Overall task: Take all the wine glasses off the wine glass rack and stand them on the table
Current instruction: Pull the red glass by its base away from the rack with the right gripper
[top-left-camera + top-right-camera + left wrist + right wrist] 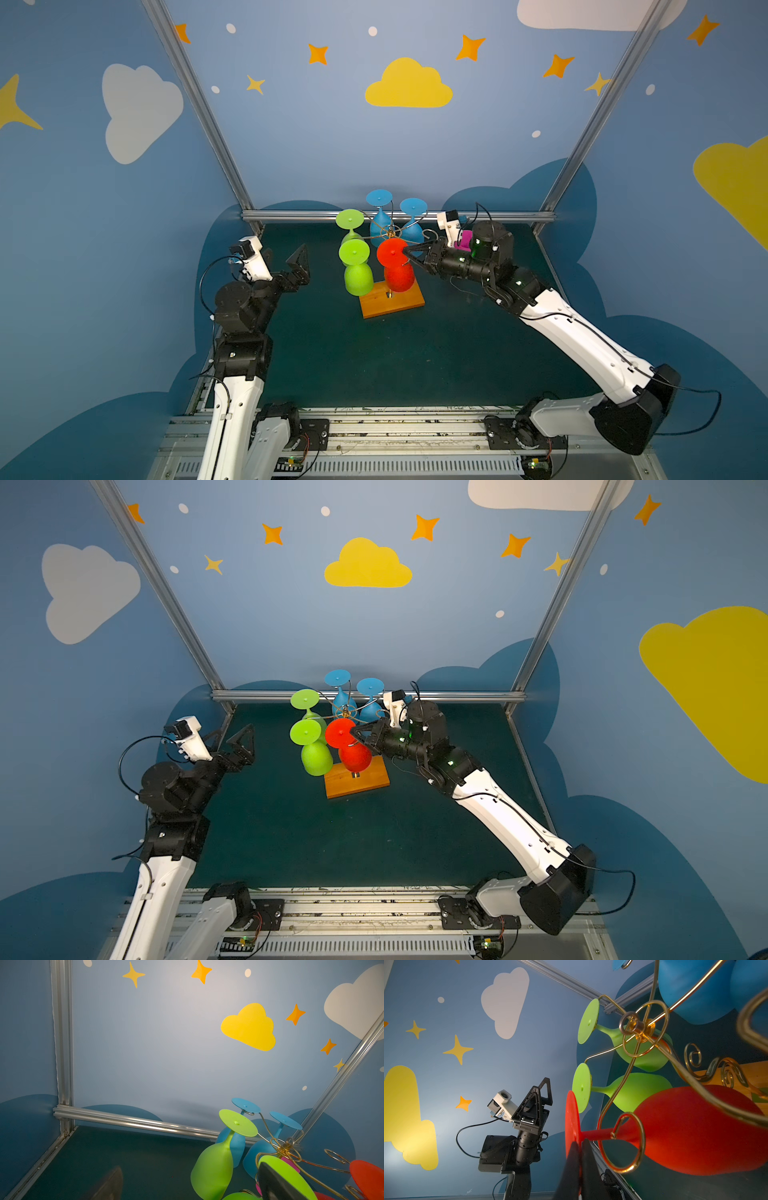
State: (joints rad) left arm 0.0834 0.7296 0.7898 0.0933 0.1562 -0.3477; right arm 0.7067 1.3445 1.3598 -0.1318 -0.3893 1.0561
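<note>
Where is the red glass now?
In both top views the red glass hangs inverted on the rack, right of a green glass, foot in the right gripper.

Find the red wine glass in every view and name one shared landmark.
In a top view: red glass near centre, hanging upside down.
In a top view: red glass just left of centre.
Left wrist: red glass, mostly foot, at the frame edge.
Right wrist: red glass close up, stem in a wire loop.
Shared landmark: gold rack hub beside it.

At your black right fingers [569,1174] sits a red wine glass [399,278]; just past them, two lime-green glasses [358,280] [350,219], then two blue glasses [379,198] [413,206]. The wine glass rack [636,1024] is gold wire on an orange-brown base [392,305].
</note>
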